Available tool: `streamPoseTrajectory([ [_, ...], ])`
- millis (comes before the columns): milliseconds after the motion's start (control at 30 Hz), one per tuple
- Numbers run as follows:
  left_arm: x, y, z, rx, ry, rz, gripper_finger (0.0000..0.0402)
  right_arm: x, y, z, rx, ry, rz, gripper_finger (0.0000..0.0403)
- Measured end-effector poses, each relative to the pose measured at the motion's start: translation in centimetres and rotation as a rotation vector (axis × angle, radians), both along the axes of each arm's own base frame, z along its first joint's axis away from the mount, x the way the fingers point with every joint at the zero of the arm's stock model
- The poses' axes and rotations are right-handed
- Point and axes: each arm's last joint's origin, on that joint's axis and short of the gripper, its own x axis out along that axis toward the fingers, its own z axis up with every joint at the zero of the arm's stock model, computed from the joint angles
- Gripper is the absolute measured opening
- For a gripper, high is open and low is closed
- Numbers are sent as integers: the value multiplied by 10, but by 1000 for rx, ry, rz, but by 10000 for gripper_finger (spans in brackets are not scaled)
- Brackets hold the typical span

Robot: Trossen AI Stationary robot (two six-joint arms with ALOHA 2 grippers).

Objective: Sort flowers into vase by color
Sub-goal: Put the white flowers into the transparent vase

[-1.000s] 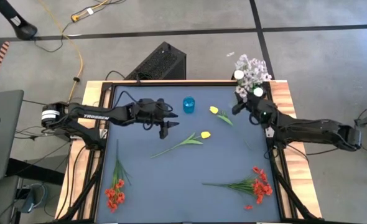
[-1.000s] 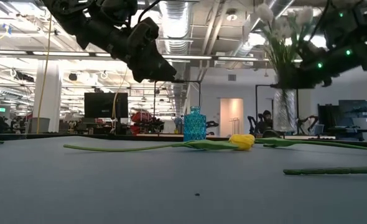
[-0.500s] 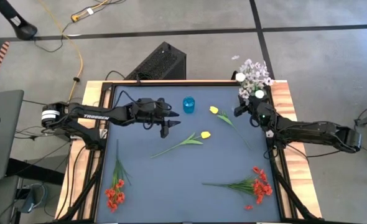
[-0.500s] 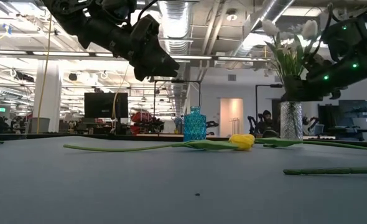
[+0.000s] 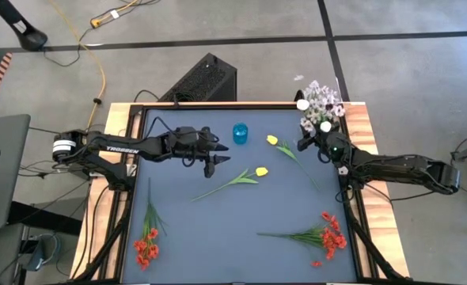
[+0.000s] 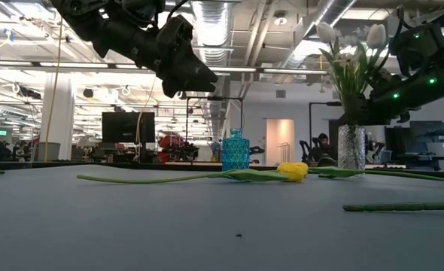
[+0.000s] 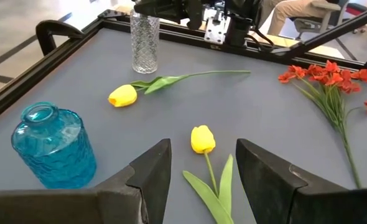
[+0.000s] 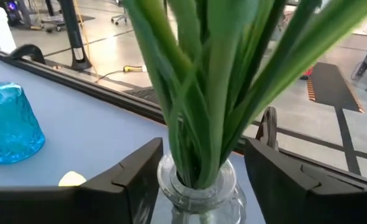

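A clear glass vase [image 6: 351, 147] holding white tulips [image 6: 326, 31] and lilac-white sprays [image 5: 319, 96] stands at the table's far right corner. My right gripper [image 8: 202, 180] is part open around it. A blue vase [image 5: 240, 133] stands near the far edge. Two yellow tulips [image 5: 261, 171] [image 5: 271, 139] lie flat mid-table. Red blossom clusters lie near the left [image 5: 146, 249] and right [image 5: 328, 236] near corners. My left gripper [image 7: 203, 149] is open. It hovers above the table, left of the nearer yellow tulip [image 7: 202, 138] and pointing toward it. My right gripper has let go of the clear vase but is still around its neck just under the rim [image 8: 199, 190], one finger on each side. The fingers come level from the table's right side. The vase is upright with green stems rising between the fingers. Its base [image 7: 145, 67] sits at table level.
A raised black frame [image 5: 138, 150] runs around the tabletop. Open grey surface lies in the middle and near part of the table between the red clusters. A laptop [image 5: 0, 170] sits beyond the left edge. Office room shows behind the far edge.
My right gripper has brought the clear vase and its bouquet down. In the low view the tulip heads dropped and the vase base settled to table level, mostly in the first half second. The blossoms shifted slightly in the high view.
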Motion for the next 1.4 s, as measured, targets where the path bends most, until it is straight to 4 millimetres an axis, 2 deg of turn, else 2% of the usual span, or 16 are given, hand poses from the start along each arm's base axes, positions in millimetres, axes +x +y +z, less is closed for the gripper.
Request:
streamPoseTrajectory([
  [433, 1, -4, 0, 7, 1, -16, 169, -1, 0, -3, 39, 10, -3, 287],
  [1033, 1, -4, 1, 31, -9, -24, 169, 6, -3, 18, 171, 128, -33, 365],
  [1400, 1, -4, 1, 35, -9, -26, 169, 10, -1, 24, 210, 137, 61, 378],
])
